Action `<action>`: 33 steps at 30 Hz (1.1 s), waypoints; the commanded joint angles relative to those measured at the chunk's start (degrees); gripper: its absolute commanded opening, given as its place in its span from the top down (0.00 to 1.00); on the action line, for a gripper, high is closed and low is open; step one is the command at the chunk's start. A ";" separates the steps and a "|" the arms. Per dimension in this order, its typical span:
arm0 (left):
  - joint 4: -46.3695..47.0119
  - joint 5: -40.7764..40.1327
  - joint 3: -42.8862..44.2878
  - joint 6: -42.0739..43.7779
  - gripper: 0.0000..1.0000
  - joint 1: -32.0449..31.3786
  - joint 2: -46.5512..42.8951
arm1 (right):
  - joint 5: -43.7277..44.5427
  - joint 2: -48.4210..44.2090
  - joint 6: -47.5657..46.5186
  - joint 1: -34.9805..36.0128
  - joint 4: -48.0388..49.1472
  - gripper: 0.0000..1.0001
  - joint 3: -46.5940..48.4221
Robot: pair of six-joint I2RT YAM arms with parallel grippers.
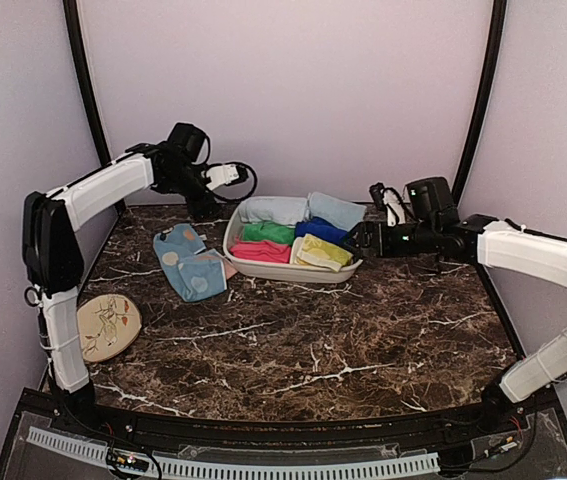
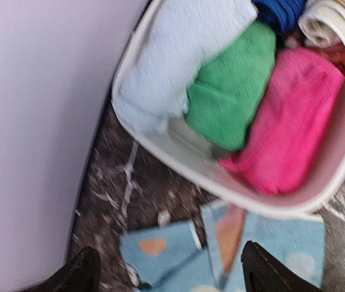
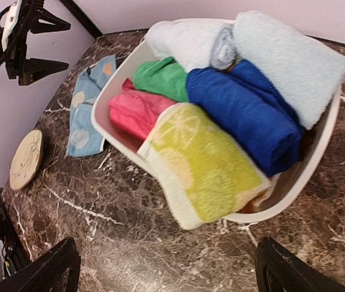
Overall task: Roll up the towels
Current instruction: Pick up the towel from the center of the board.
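The spotted blue towel (image 1: 189, 262) lies flat and partly folded on the table, left of the white basket (image 1: 238, 262); it also shows in the left wrist view (image 2: 172, 255) and the right wrist view (image 3: 87, 109). A plain pale blue towel (image 1: 335, 210) lies rolled at the back of the basket, also seen in the right wrist view (image 3: 288, 58). My left gripper (image 1: 206, 205) is open and empty, hanging above the towel's far end by the basket's left end (image 2: 172, 277). My right gripper (image 1: 355, 240) is open and empty just right of the basket (image 3: 172, 271).
The basket also holds a second pale roll (image 1: 273, 208) and green (image 1: 268, 232), pink (image 1: 260, 251), dark-blue (image 1: 321, 230) and yellow (image 1: 323, 252) rolls. A round beige plate (image 1: 108, 326) lies at the table's left edge. The back wall is close behind the left gripper.
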 commanded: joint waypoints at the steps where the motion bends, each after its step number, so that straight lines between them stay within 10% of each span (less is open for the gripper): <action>1: -6.82 11.79 -18.92 -14.34 0.18 6.84 -13.54 | 4.67 0.34 -1.53 7.37 0.82 0.00 1.23; 6: 4.15 7.53 -36.33 -19.17 0.27 7.07 -16.57 | 3.28 6.27 0.55 16.46 4.80 0.00 2.19; 15: 4.66 11.08 -30.03 -28.58 0.43 8.67 -4.52 | 3.99 28.82 1.41 23.65 7.42 0.10 14.17; 22: 3.48 13.61 -30.33 -27.70 0.99 9.50 -2.26 | 12.58 38.23 -1.56 21.47 5.89 0.17 22.32; 33: -7.86 27.69 -30.52 -21.93 1.00 10.12 -18.79 | 22.69 43.85 -5.62 17.16 6.17 0.19 29.44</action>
